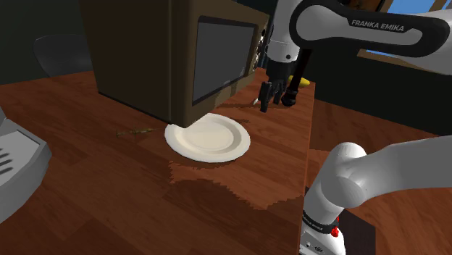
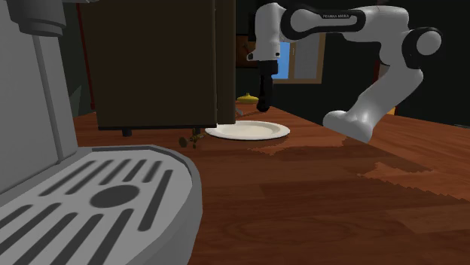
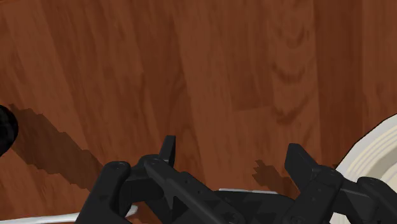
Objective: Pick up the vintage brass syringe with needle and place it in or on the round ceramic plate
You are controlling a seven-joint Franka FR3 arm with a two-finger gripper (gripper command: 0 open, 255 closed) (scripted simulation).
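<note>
The small brass syringe [image 1: 135, 132] lies on the wooden table to the shoulder view's left of the round white plate [image 1: 208, 138], close to the brown cabinet's front corner. From the second exterior view the syringe [image 2: 192, 139] rests just to the left of the plate [image 2: 248, 130]. My black gripper [image 1: 276, 100] hangs above the table beyond the plate's far side, well away from the syringe. Seen from the wrist, the gripper [image 3: 232, 156] is open with only bare wood between its fingers [image 3: 168, 149], and the plate's rim [image 3: 376, 153] is off to one side.
A big brown cabinet with a dark glass door [image 1: 163, 51] stands right behind the plate and overhangs its rim. A grey coffee machine [image 2: 98, 188] fills the near corner. A yellow object [image 1: 304, 81] sits behind the gripper. The table edge [image 1: 310, 145] runs near the stand.
</note>
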